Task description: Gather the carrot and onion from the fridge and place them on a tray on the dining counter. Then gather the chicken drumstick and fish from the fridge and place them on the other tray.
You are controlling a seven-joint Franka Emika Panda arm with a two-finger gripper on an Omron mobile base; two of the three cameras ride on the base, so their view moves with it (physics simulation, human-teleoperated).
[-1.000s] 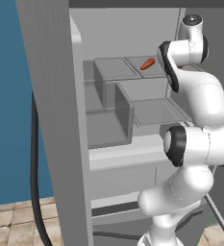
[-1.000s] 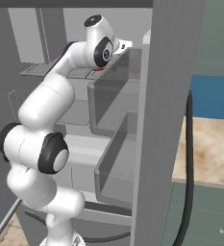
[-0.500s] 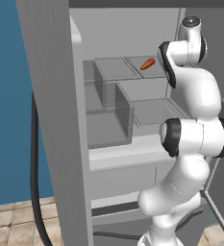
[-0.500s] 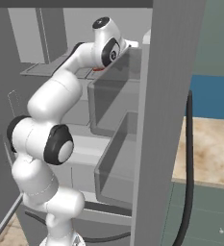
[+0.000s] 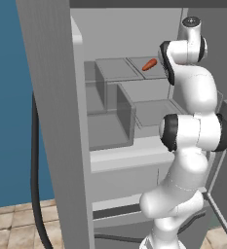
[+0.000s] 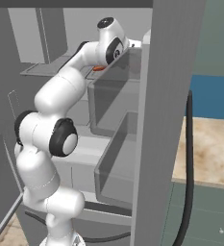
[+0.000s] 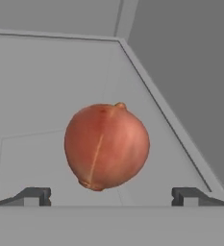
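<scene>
The gripper (image 7: 111, 196) stands wide open and holds nothing, its two tips either side of the onion (image 7: 106, 146) straight ahead of it. The onion rests on the fridge shelf (image 7: 36, 96), out from the back corner where shelf meets the side wall. The carrot (image 5: 149, 64) lies on the same shelf near its rear edge. This looks like the approach to pick the onion; next the hand should advance until the tips flank it, then close.

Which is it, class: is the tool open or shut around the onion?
Open. In the hand view its fingertips stand wide apart, with the onion untouched ahead.
</scene>
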